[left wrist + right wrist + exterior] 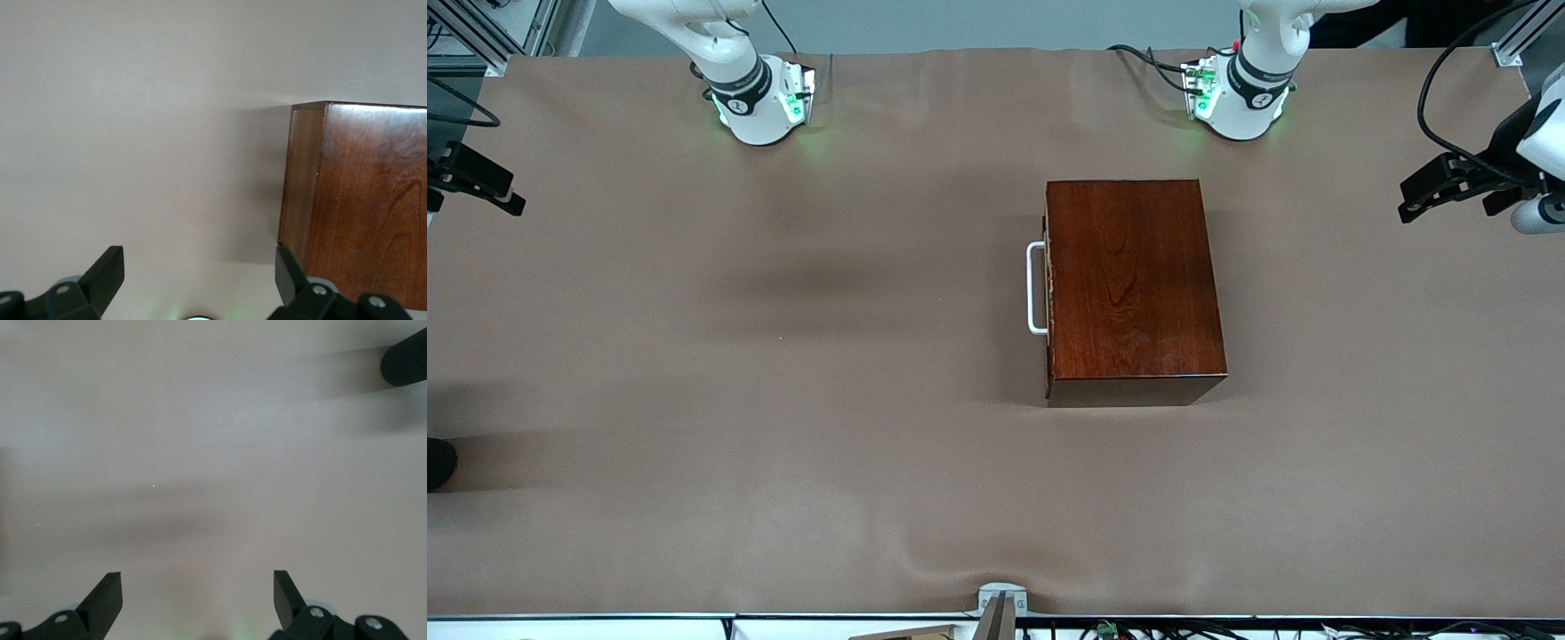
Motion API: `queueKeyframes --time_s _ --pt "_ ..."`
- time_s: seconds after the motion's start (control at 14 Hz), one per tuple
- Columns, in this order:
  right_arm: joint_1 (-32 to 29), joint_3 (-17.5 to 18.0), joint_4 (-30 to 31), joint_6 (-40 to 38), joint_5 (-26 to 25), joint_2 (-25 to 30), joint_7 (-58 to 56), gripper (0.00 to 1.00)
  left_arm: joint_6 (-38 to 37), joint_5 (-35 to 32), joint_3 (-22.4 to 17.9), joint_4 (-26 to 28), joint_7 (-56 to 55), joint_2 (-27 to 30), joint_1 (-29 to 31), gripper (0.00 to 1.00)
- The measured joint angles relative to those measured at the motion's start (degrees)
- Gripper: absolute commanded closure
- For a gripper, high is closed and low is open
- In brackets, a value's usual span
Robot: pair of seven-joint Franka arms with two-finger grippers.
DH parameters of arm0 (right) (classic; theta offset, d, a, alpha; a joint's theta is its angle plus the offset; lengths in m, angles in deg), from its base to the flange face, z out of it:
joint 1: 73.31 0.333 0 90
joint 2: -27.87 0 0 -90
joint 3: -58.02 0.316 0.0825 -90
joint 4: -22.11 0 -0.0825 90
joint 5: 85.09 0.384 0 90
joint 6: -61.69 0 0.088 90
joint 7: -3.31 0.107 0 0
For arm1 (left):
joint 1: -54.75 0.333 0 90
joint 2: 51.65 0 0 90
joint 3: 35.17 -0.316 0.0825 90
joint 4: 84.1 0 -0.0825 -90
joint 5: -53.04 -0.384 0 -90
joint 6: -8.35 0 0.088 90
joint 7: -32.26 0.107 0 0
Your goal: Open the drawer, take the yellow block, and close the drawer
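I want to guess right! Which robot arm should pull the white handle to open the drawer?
Probably the right arm. The white handle on the wooden box faces the right arm's end of the table. The right gripper waits there, fingers open. The left gripper, also open, sees only the box's plain side.

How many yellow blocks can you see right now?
0. None lies on the table. The drawer of the box is shut, handle toward the right arm's end, so a block may be hidden inside.
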Motion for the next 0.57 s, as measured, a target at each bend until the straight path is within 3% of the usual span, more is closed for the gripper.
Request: queueKeyframes --time_s 0.57 --pt "0.0 0.0 0.0 0.0 0.0 -0.01 0.0 0.0 -0.07 0.0 0.0 -0.34 0.0 0.0 -0.04 0.0"
